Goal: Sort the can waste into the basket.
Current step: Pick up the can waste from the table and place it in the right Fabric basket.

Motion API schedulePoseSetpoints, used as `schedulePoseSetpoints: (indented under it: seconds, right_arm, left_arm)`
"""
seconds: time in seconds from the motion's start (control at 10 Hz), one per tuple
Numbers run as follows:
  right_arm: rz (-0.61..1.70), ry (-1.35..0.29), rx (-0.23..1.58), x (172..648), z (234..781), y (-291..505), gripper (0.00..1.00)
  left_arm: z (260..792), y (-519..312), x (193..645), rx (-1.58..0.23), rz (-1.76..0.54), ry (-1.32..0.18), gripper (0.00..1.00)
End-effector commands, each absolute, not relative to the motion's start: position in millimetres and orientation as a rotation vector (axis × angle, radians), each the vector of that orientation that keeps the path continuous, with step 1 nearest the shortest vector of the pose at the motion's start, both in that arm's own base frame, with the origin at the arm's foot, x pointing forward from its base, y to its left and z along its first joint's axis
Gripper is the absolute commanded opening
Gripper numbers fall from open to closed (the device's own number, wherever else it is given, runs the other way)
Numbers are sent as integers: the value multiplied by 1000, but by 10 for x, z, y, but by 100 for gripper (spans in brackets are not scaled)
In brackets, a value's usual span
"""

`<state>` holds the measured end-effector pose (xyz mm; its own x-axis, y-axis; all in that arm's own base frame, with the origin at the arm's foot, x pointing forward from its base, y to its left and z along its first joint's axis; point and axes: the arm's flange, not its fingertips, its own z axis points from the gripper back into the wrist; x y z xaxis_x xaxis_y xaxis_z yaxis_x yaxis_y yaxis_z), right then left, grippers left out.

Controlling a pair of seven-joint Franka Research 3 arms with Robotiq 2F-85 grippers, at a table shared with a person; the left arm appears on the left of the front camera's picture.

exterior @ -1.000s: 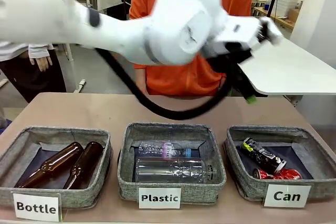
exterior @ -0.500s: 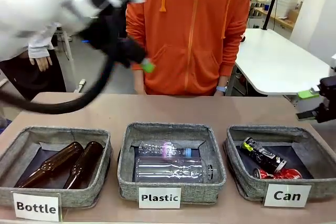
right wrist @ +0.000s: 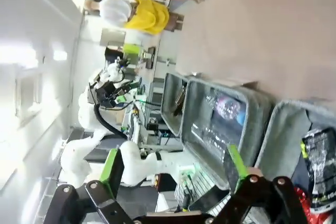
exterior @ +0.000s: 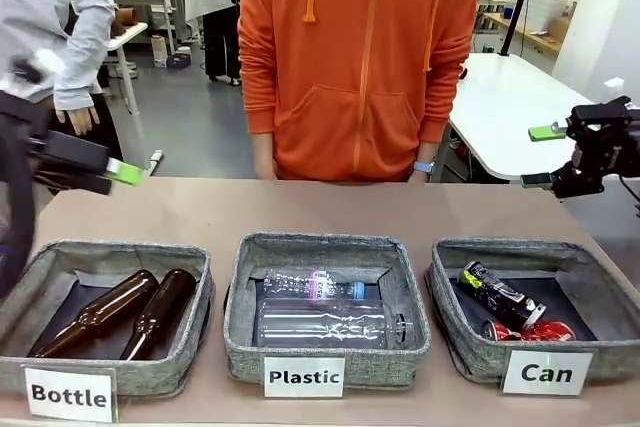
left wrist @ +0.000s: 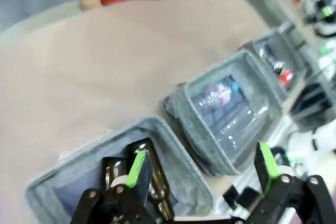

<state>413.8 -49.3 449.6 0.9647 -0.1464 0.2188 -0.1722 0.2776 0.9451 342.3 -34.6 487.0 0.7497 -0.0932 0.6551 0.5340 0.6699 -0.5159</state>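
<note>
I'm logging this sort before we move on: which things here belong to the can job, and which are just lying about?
Job:
- black can, in the Can basket
- red can, in that basket too
- left gripper, open, empty
- right gripper, open, empty

Lying about:
- Plastic basket with clear bottles
- Bottle basket with brown bottles

The 3 baskets [exterior: 585, 347] are grey with white cards. 1 can [exterior: 500, 295] is black with colourful print, 1 can [exterior: 535, 331] red. The 2 bottles [exterior: 130, 312] are brown, the hoodie [exterior: 360, 57] orange.
</note>
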Motion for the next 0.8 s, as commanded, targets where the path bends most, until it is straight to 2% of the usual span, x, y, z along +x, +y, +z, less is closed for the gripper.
schedulePoseSetpoints:
  seconds: [0.0,0.1,0.2,0.7]
  right_arm:
    - [-52,-323,1256,4265,4524,-385,100]
    - [-98,-324,1246,4245,4509,-321,100]
    - [-1,-305,1279,4198,4500,-459,100]
    - [-1,-305,1279,4198,4500,-459,100]
  left_arm:
    - [4436,116,3056,-864,-327,-731,100]
    - [4235,316,2939,-926,-306,-768,100]
    - [4830,24,3467,-809,-327,-681,100]
    - [4830,24,3467,-809,-327,-681,100]
